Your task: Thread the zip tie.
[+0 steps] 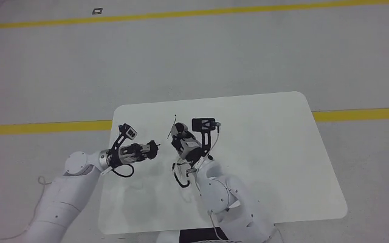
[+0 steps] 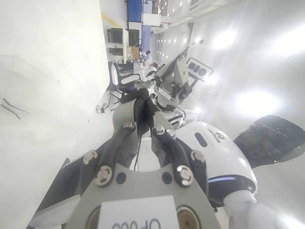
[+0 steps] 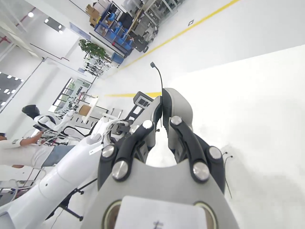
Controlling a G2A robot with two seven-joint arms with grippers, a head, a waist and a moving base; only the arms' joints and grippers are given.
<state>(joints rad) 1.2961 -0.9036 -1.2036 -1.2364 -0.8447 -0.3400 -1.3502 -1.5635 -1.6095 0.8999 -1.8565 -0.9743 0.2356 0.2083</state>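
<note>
My right gripper (image 3: 162,96) is shut on a black zip tie (image 3: 160,77). The strap rises past the fingertips and ends in its small square head. In the top view this right gripper (image 1: 177,131) hangs over the table's left half, and the zip tie (image 1: 172,124) points to the far edge. My left gripper (image 1: 155,146) is a short way to its left, level and aimed toward it. The left gripper (image 2: 143,101) is shut, with a thin black strap (image 2: 138,148) running back between its fingers. In the left wrist view the right gripper (image 2: 182,57) stands beyond the left fingertips, apart from them.
The white table (image 1: 273,152) has open room across its right half. Spare black zip ties (image 3: 227,187) lie on it beside the right gripper, and more zip ties (image 2: 13,108) lie on it in the left wrist view. Yellow floor lines run behind the table.
</note>
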